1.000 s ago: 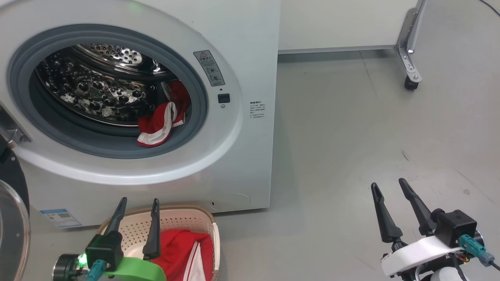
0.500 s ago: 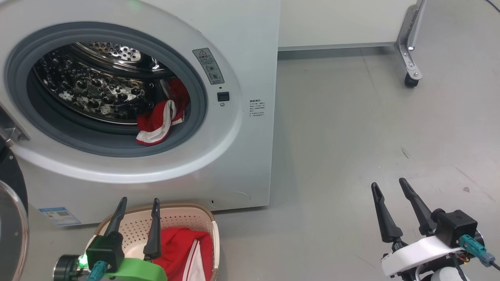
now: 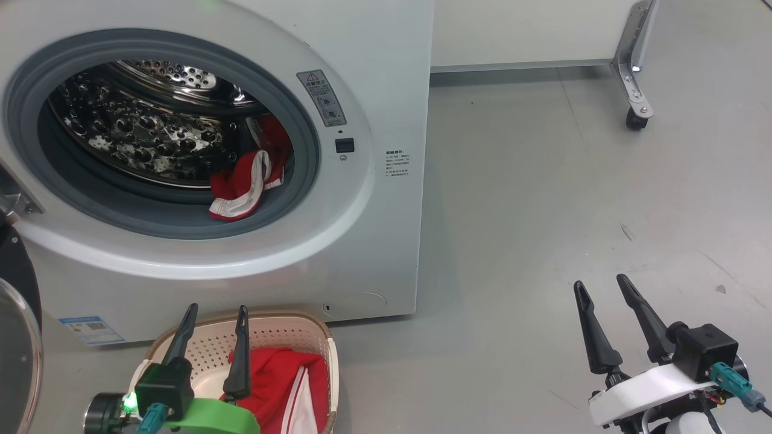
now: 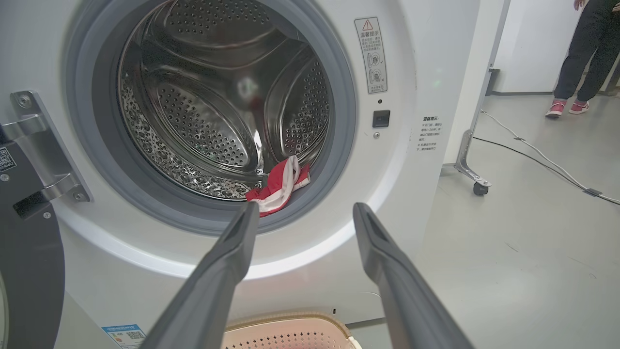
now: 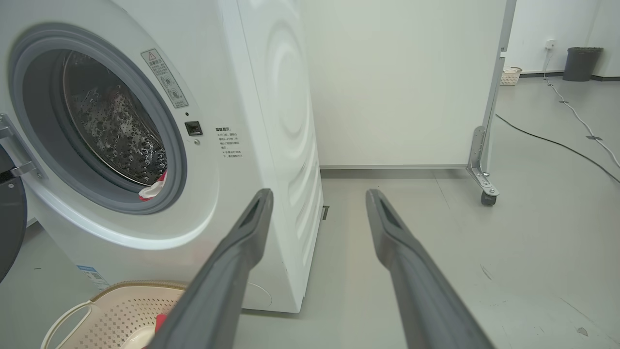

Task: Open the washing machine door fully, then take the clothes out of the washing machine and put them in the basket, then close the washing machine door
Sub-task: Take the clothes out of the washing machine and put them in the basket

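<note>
The white washing machine stands with its port uncovered. Its door, black-rimmed with glass, is swung wide at the left edge. One piece of the red-and-white clothes lies at the drum's front right lip, also seen in the left wrist view. Another piece of the clothes sits in the cream basket on the floor before the machine. My left gripper hovers open over the basket, its fingers pointing at the port. My right gripper is open over bare floor to the right.
A white panel on a metal castor leg stands behind and right of the machine. A person's legs are farther back, with cables running across the grey floor. A dark bin stands by the far wall.
The head view has drifted slightly, shifting the whole picture. Neither gripper nor any garment has moved.
</note>
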Robot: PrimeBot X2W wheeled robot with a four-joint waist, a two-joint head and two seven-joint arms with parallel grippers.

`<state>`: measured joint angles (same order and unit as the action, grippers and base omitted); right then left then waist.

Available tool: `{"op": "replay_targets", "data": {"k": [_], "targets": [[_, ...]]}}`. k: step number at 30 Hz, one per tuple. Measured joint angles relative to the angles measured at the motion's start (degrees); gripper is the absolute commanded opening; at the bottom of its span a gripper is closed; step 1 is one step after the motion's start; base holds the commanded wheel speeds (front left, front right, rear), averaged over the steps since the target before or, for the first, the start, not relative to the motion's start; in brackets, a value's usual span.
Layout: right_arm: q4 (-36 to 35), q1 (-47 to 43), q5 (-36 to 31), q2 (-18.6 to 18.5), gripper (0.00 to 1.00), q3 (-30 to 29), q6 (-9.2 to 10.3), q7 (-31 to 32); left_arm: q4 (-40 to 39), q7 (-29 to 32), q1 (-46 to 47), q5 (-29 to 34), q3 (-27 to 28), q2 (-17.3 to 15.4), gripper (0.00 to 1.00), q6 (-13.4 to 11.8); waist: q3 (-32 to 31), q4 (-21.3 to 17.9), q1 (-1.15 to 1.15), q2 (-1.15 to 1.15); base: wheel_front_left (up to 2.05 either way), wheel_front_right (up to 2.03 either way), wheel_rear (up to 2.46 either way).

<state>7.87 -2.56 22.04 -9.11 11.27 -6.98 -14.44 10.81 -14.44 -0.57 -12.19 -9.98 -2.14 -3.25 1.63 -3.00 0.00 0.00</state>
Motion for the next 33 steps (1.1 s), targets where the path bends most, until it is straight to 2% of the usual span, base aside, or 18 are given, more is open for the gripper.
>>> {"op": "replay_targets", "data": {"k": [15, 25, 33], "targets": [[-1.0, 0.0, 0.0, -0.4, 1.00, 0.4, 0.00, 0.0, -1.6, 0.0, 0.0, 0.0, 0.0, 0.0, 1.00, -0.5, 2.5, -0.6, 0.00, 0.00, 0.00, 0.00, 0.00], [-2.9, 0.7, 0.0, -1.6, 1.00, 0.7, 0.00, 0.1, -2.3, 0.0, 1.5, 0.5, 0.9, 0.0, 1.00, -1.1, 7.9, -1.7, 0.00, 0.00, 0.00, 0.00, 0.00], [-4.2, 2.9, 0.0, -2.1, 1.00, 0.7, 0.00, 0.1, -2.7, 0.4, 7.9, 0.1, 5.3, -0.6, 1.00, -2.2, 13.5, -3.2, 0.00, 0.00, 0.00, 0.00, 0.00]]}}
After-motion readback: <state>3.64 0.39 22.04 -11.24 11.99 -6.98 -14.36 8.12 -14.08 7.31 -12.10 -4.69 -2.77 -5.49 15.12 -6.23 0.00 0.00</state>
